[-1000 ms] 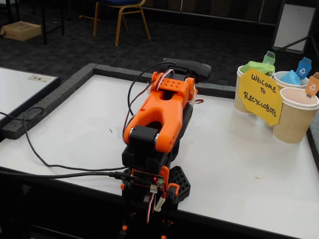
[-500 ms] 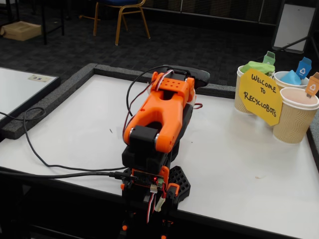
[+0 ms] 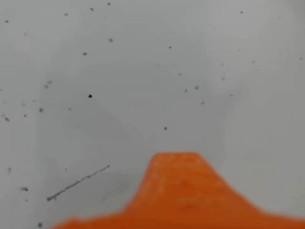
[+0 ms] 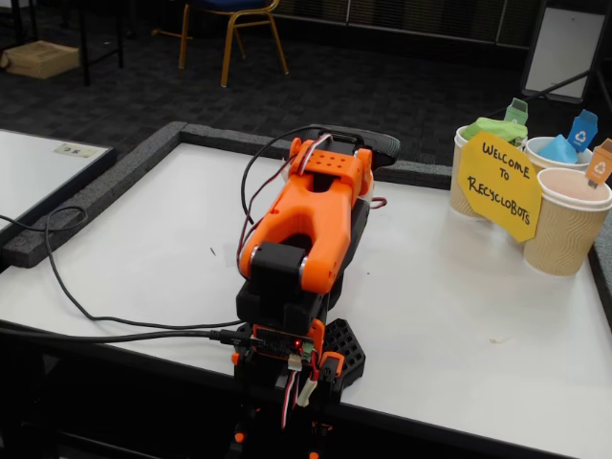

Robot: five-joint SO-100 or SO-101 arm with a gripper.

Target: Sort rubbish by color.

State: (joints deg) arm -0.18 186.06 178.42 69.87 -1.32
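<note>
In the fixed view a green lump of rubbish (image 4: 492, 128) sits in the top of the left paper cup (image 4: 466, 191). A blue lump (image 4: 557, 150) lies inside the cup behind the sign. The nearest cup (image 4: 564, 229) shows a pale orange filling (image 4: 574, 188); I cannot tell if it is the orange lump. The orange arm (image 4: 311, 215) is folded low over its base, and it hides the gripper. In the wrist view one blurred orange finger (image 3: 176, 188) points at bare white tabletop (image 3: 143, 71). The other finger is out of sight, and nothing is held that I can see.
A yellow "Welcome to Recyclobots" sign (image 4: 497, 185) leans on the cups at the table's far right. A black cable (image 4: 86, 306) loops over the left of the white table (image 4: 459, 306). A grey foam rim (image 4: 105, 186) borders the table. A chair (image 4: 234, 24) stands on the floor behind.
The black wrist end behind the arm has sunk slightly lower. The cups and rubbish have not moved.
</note>
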